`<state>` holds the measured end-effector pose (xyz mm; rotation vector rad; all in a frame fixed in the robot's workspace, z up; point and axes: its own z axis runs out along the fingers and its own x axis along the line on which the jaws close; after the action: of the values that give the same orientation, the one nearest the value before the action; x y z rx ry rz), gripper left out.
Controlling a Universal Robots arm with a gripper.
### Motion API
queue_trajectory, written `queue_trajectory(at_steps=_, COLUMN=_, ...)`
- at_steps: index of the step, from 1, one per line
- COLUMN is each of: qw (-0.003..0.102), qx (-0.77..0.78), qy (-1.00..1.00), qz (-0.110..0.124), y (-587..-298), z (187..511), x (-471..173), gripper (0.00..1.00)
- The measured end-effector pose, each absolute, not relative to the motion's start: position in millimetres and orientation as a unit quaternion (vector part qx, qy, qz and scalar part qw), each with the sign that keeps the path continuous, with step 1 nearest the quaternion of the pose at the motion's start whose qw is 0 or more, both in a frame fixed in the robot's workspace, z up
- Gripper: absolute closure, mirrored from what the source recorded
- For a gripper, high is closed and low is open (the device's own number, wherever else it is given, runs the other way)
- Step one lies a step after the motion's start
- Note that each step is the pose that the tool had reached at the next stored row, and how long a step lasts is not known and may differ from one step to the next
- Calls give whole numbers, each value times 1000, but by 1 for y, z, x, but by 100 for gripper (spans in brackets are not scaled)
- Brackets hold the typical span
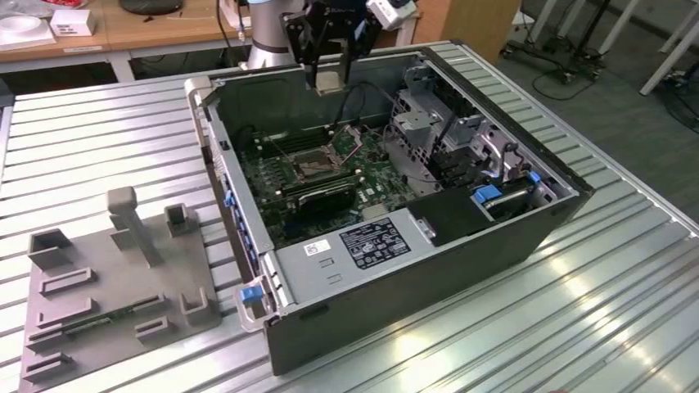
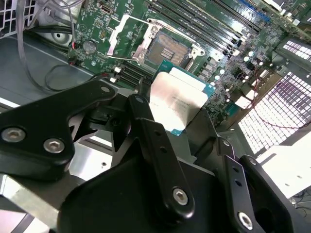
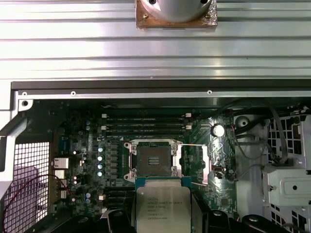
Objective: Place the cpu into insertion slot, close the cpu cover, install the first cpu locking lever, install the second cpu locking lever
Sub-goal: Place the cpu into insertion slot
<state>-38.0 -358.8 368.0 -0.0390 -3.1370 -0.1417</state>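
My gripper [image 1: 327, 80] hangs above the back of the open computer case, shut on the cpu [image 2: 177, 103], a flat square chip with a silvery top and green edge. The black fingers [image 2: 146, 124] press on opposite sides of the chip. In the first wrist view the cpu [image 3: 163, 208] sits just short of the insertion slot [image 3: 153, 160], well above the green board. The insertion slot [image 2: 167, 48] is a bare dark square socket with a silver rim, also seen at mid-board [image 1: 317, 168]. The cpu cover [image 2: 127, 34] is swung up and open beside the socket.
The case walls [image 1: 235, 188] ring the board. A drive cage [image 1: 437, 135] and loose cables [image 2: 43, 73] stand at the exterior view's right of the socket, memory slots [image 3: 146, 124] beside it. A grey fixture plate [image 1: 110, 282] lies on the ribbed table at the exterior view's left.
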Motion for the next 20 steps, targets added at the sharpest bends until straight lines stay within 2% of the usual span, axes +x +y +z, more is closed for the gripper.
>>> queue_trajectory(at_steps=20, qw=1, qx=-12, qy=-999, qz=-45, y=-359, z=359, x=-38, gripper=46)
